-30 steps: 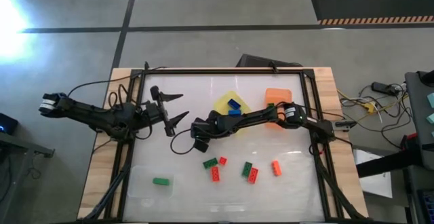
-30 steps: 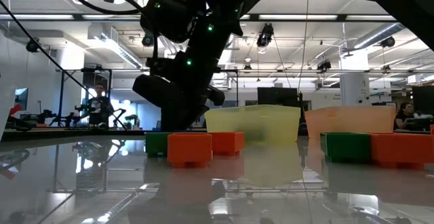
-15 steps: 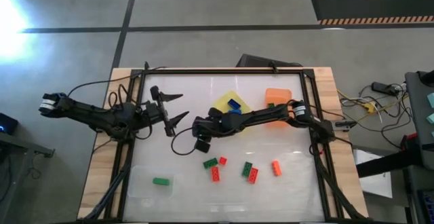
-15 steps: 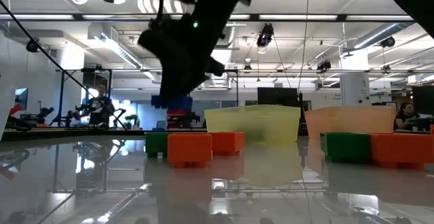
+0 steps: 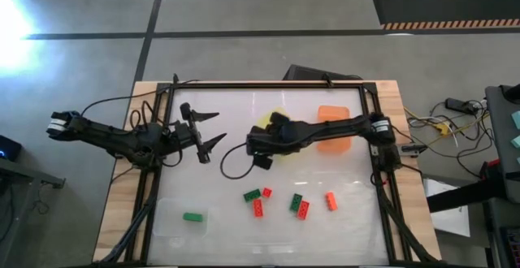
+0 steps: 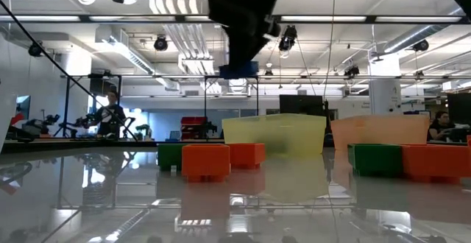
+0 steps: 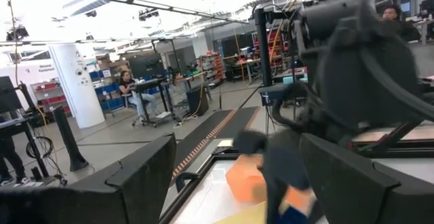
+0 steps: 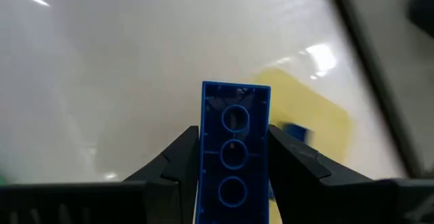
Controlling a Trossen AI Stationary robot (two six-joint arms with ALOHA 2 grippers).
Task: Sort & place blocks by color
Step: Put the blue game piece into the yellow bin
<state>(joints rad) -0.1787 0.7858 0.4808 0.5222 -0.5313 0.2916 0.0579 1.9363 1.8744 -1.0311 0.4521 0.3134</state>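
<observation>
My right gripper [image 8: 234, 157] clamps a blue block [image 8: 234, 149] by its long sides, lifted clear of the table [image 5: 244, 114]. The block's long axis runs straight out ahead of my fingers, hollow underside toward my wrist camera, its far end aimed past the yellow tray [image 8: 308, 119], where another blue block [image 8: 297, 130] lies. The orange tray [image 5: 335, 130] sits just beside the yellow one. Red and green blocks [image 5: 280, 201] lie scattered nearer the table's front edge than the yellow tray. My left gripper [image 5: 210, 130] waits wide open, well off from the yellow tray.
</observation>
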